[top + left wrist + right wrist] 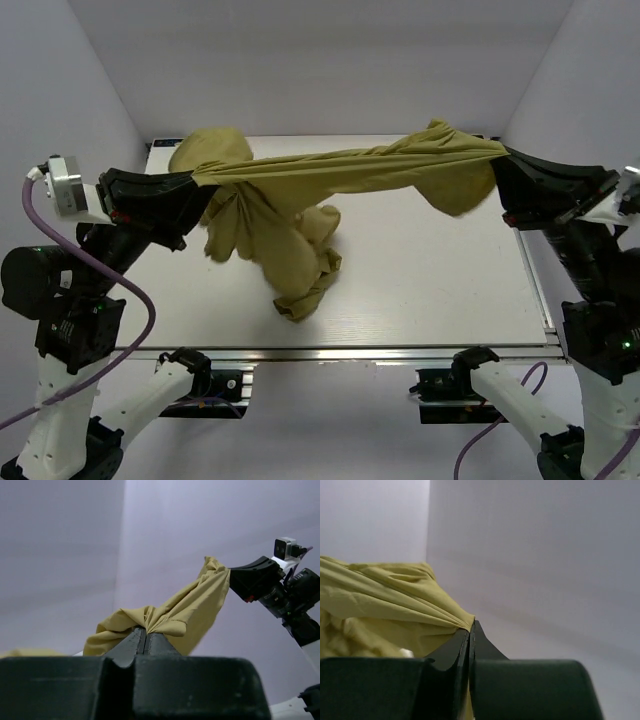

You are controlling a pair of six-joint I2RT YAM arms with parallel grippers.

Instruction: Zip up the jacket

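The olive-green jacket (340, 170) is stretched in a taut band above the table between my two grippers, with loose folds hanging down to the table in the middle and a bunch at the back left. My left gripper (200, 180) is shut on its left end; in the left wrist view the jacket (170, 615) fans out from the closed gripper (145, 630). My right gripper (503, 155) is shut on the right end, and in the right wrist view the jacket (390, 605) bunches at the closed gripper (471, 625). The zipper is not visible.
The white table (430, 290) lies under the jacket, with an aluminium rail (350, 352) along its near edge. White walls enclose the back and sides. The right arm (270, 585) shows in the left wrist view.
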